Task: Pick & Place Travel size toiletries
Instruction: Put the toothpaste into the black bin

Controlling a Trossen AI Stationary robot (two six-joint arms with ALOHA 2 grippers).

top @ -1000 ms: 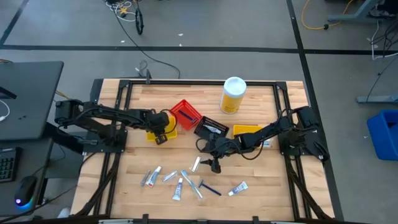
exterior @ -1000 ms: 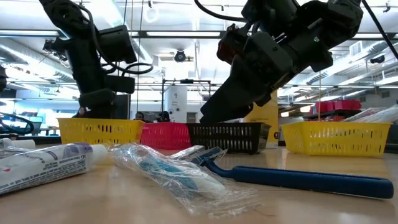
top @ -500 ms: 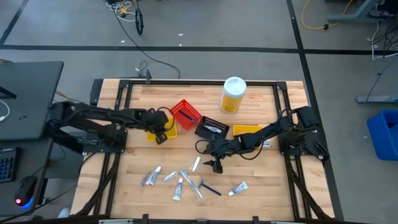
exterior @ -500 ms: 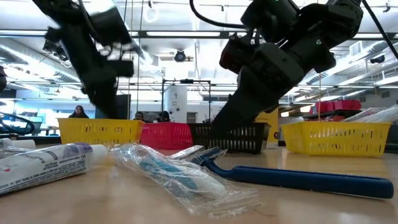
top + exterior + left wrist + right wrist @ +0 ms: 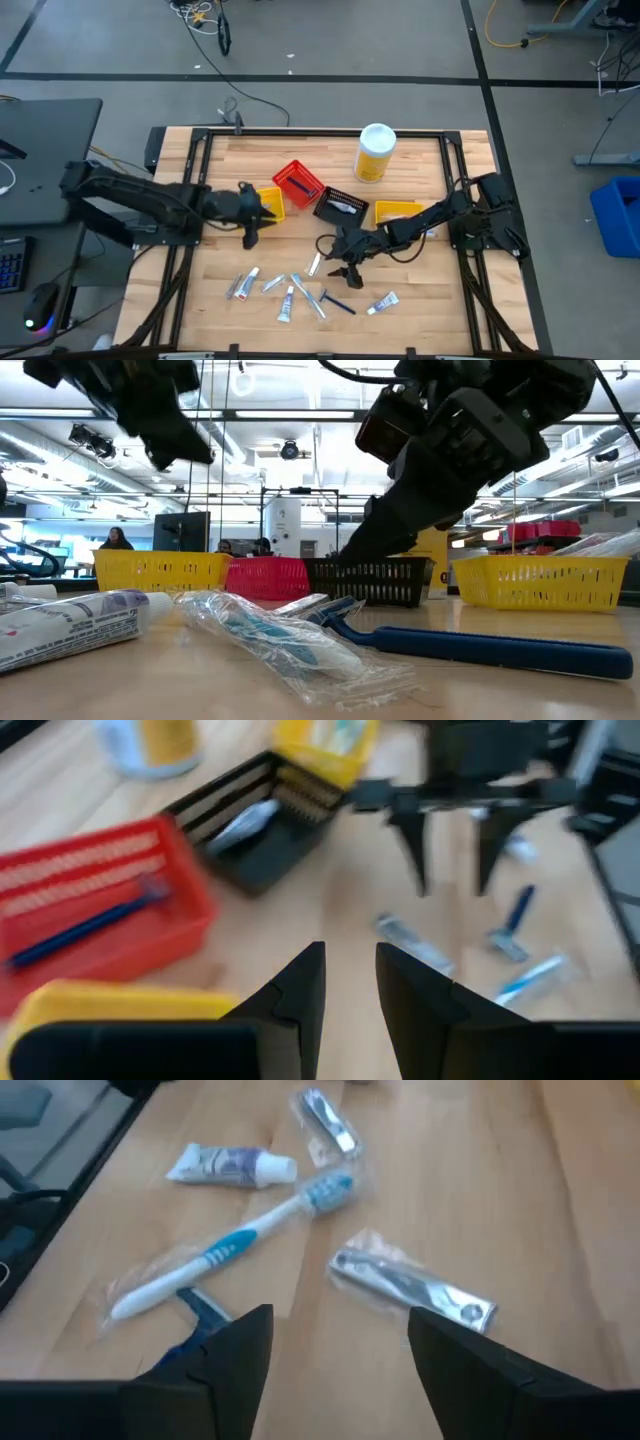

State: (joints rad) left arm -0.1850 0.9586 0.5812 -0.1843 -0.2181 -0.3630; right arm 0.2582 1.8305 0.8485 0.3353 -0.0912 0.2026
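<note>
The right hand [image 5: 344, 268] hangs low over the wooden surface [image 5: 420, 300] with its fingers partly open and closing, and nothing between them, close to a silver packet in clear wrap [image 5: 412, 1288]. The left hand [image 5: 250, 232] sits beside the yellow bin [image 5: 270, 202], its fingers [image 5: 300, 995] set to a narrow gap and empty, apparently clear of the working zone. The remaining toiletries lie loose in a cluster near the front edge of the surface: a wrapped blue-and-white toothbrush [image 5: 235, 1245], a white tube [image 5: 228, 1165], a second silver packet [image 5: 327, 1122] and a blue-handled razor [image 5: 335, 302]. A blue razor [image 5: 85, 925] already lies in the red bin [image 5: 298, 182], and a pale item lies in the black bin [image 5: 338, 205], indicating sorting by type.
</note>
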